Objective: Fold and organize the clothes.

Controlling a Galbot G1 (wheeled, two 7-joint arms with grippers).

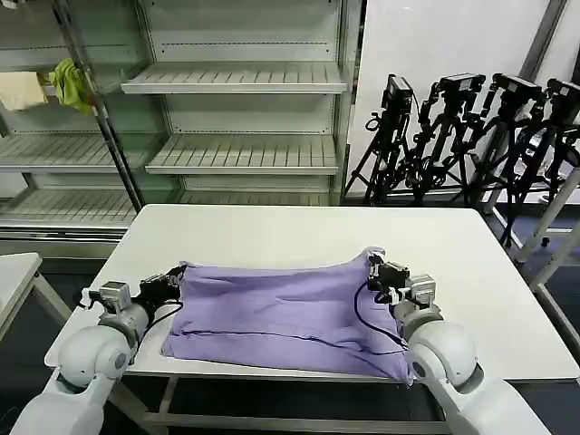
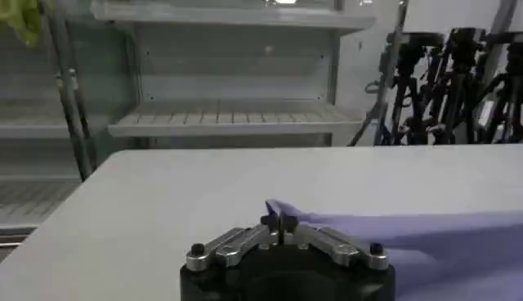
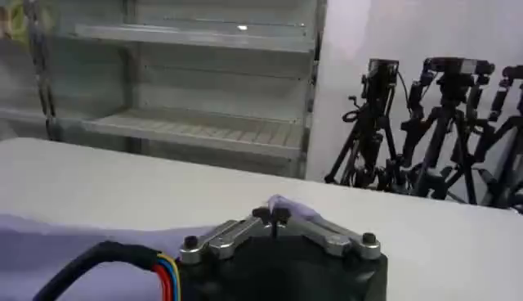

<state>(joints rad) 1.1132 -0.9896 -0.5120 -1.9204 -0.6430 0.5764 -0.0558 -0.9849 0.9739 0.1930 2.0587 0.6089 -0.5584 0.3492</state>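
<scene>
The lavender T-shirt (image 1: 285, 317) lies spread across the front half of the white table (image 1: 299, 231), folded over into a wide band. My left gripper (image 1: 177, 278) is shut on its far left corner, and the pinched fabric (image 2: 282, 211) pokes out just past the closed fingertips. My right gripper (image 1: 374, 269) is shut on the far right corner, where a small tuft of purple cloth (image 3: 282, 203) shows above the jaws. Both corners are held well above the tabletop. The shirt's near edge hangs at the table's front edge.
Empty metal shelving (image 1: 240, 118) stands behind the table. A yellow-green cloth (image 1: 71, 83) and a cream cloth (image 1: 20, 91) hang on the left shelf. Black tripods (image 1: 471, 136) stand at the back right. A second table's corner (image 1: 14, 272) shows at left.
</scene>
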